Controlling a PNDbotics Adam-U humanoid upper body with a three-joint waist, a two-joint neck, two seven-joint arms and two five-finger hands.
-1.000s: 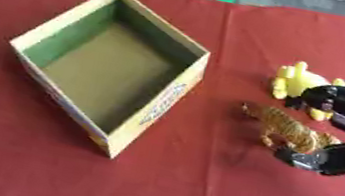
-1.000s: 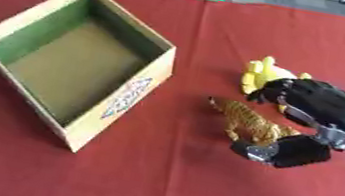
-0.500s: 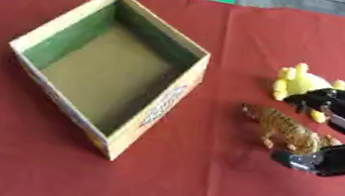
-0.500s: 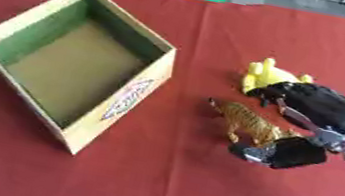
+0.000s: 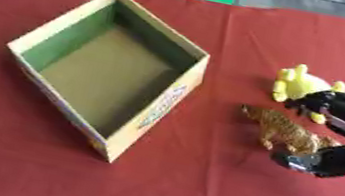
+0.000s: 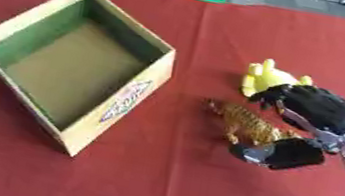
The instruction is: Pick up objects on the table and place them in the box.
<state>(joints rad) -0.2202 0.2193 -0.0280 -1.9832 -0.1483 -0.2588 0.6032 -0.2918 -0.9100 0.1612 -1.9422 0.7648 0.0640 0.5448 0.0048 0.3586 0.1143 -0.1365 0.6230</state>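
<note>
**Right hand lined up on the tiger toy, grab not made yet**

So we're at the reach-and-grasp bit; the right hand (image 6: pixel 318 121) sits over the striped tiger toy (image 6: pixel 245 123) with fingers (image 6: pixel 287 96) spread on the far side and the thumb (image 6: pixel 277 154) on the near side, apart and not clamped on anything as far as I can tell; it's a bit soft there, so the thumb may be brushing the toy's front.

The tiger stands on the red desk (image 6: pixel 196 185) between the fingers and the thumb; its long axis runs diagonally, tail pointing away from the palm toward the box (image 6: pixel 117 103), head end tucked in by the palm.

A yellow toy (image 6: pixel 267 77) sits just beyond the fingertips, touching or nearly so.

Next move, I'd guess: close fingers and thumb across the tiger's body, lift, then carry it out past the fingertips to the box, which looks empty; watch the yellow one doesn't get dragged along.

Left hand isn't showing anywhere.
</note>
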